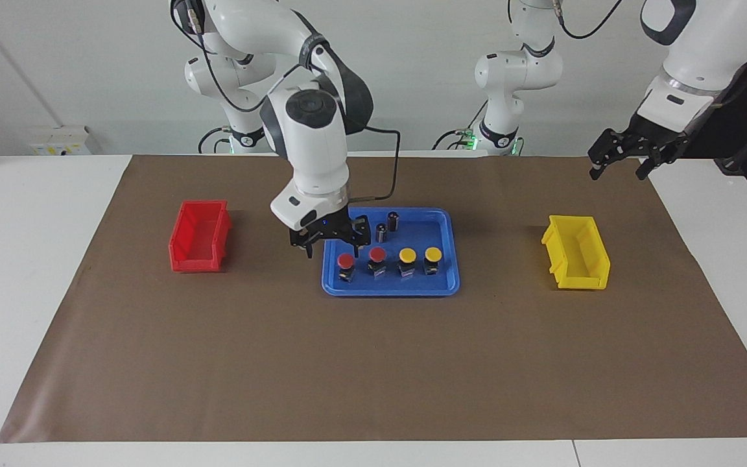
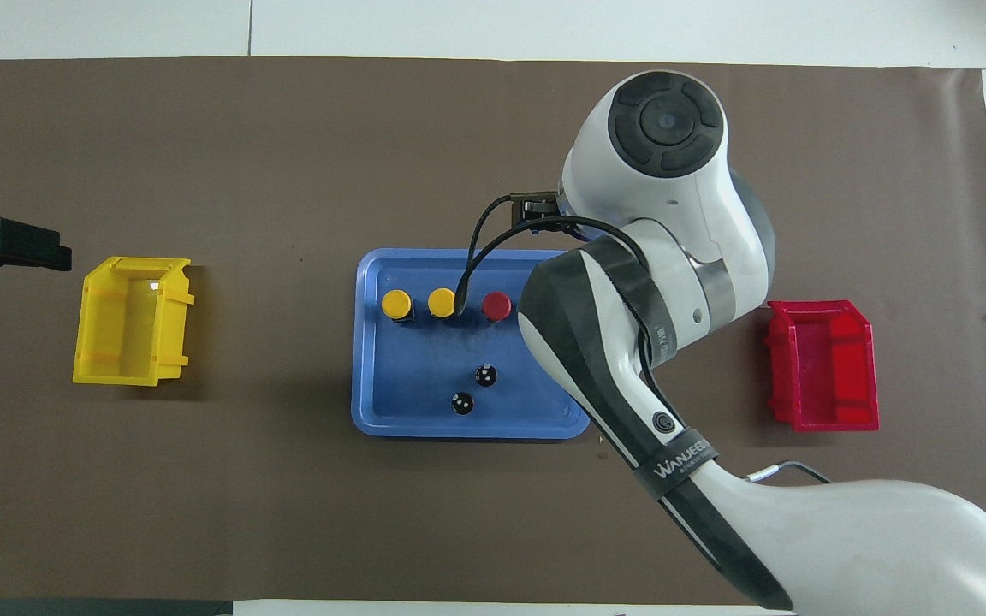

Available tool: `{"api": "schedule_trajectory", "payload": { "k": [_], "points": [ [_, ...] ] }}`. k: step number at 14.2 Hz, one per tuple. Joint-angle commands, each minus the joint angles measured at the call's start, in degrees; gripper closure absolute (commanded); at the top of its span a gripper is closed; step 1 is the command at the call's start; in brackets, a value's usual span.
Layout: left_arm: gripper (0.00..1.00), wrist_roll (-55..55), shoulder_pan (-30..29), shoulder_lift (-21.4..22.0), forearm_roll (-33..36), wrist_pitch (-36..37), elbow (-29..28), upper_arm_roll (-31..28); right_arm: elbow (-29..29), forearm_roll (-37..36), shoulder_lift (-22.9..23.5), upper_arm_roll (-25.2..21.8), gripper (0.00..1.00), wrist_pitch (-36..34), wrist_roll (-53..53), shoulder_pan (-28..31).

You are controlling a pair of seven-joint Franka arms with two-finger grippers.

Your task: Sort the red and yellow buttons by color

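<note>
Four buttons stand in a row in the blue tray (image 1: 441, 285): two red buttons (image 1: 345, 261) (image 1: 377, 255) and two yellow buttons (image 1: 406, 256) (image 1: 433, 254). My right gripper (image 1: 332, 250) is open and hangs just over the tray's end toward the right arm, above and beside the outer red button, not touching it. In the overhead view my right arm hides that button; the other red button (image 2: 495, 305) and both yellow buttons (image 2: 396, 303) (image 2: 442, 302) show. My left gripper (image 1: 620, 172) is open and empty, raised above the yellow bin's end of the table, where the arm waits.
A red bin (image 1: 200, 235) stands on the brown mat toward the right arm's end, a yellow bin (image 1: 576, 251) toward the left arm's end; both hold nothing. Two dark capless cylinders (image 1: 393, 220) (image 1: 381, 232) stand in the tray nearer to the robots than the buttons.
</note>
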State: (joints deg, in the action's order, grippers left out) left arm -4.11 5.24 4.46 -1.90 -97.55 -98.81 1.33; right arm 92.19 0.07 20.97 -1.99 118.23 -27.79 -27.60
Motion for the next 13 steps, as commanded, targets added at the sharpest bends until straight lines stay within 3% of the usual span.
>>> {"api": "schedule_trajectory", "payload": {
  "k": [1,3,7,11,13],
  "points": [
    [0.0,-6.7,3.6,1.7,0.1,-6.6,-6.5,-0.3,8.7,1.2,-1.6,-0.2,0.0,6.9,-4.8,-2.6],
    [0.0,-9.5,5.3,0.3,-0.2,-7.9,-7.2,-0.3,9.6,1.2,-0.4,-0.2,0.01,7.8,-6.7,-4.2],
    [0.0,-18.3,9.6,0.3,-0.4,-15.2,-13.2,-0.3,12.4,1.2,-1.0,-0.1,0.19,8.2,-4.5,-4.0],
    [0.0,-24.9,14.0,-2.2,-0.6,-19.3,-14.1,-0.2,12.6,1.2,-1.0,-0.1,0.26,8.2,-3.0,-3.3],
    [0.0,-29.1,16.9,-4.3,-0.6,-22.6,-14.2,-0.3,12.7,1.2,-1.0,-0.1,0.38,8.2,-3.0,-3.1]
  ]
}}
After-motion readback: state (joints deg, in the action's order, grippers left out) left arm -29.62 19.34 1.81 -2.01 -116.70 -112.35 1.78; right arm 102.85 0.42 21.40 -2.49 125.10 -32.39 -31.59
